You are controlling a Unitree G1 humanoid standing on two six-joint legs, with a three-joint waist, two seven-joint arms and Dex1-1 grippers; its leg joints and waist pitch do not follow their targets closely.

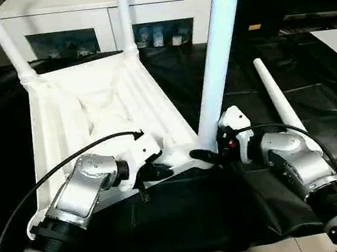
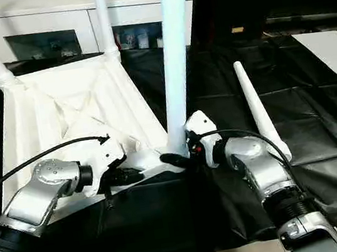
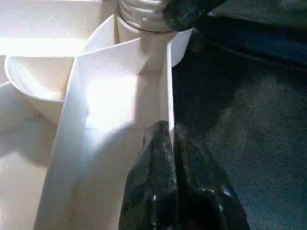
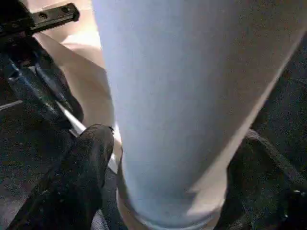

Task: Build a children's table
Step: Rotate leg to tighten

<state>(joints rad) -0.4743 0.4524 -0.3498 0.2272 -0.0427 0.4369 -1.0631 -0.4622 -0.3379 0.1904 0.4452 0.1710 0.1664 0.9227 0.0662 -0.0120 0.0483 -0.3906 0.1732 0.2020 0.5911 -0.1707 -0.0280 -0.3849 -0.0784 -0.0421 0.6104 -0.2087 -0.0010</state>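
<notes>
Black sheeting (image 1: pixel 316 97) is spread over the work surface, with a white cabinet (image 1: pixel 100 9) seen behind it. On it the tabletop (image 1: pixel 90 112) is laid underside up, with three legs standing in its corner sockets. The left gripper (image 1: pixel 156 172) is clamped, fingers together, on the thin rim at the tabletop's near edge. The right gripper (image 1: pixel 214 154) is set around the base of the near right leg (image 1: pixel 220 48), fingers apart, one on each side. The fourth leg (image 1: pixel 278 97) is left lying on the sheeting beside the tabletop's right edge.
</notes>
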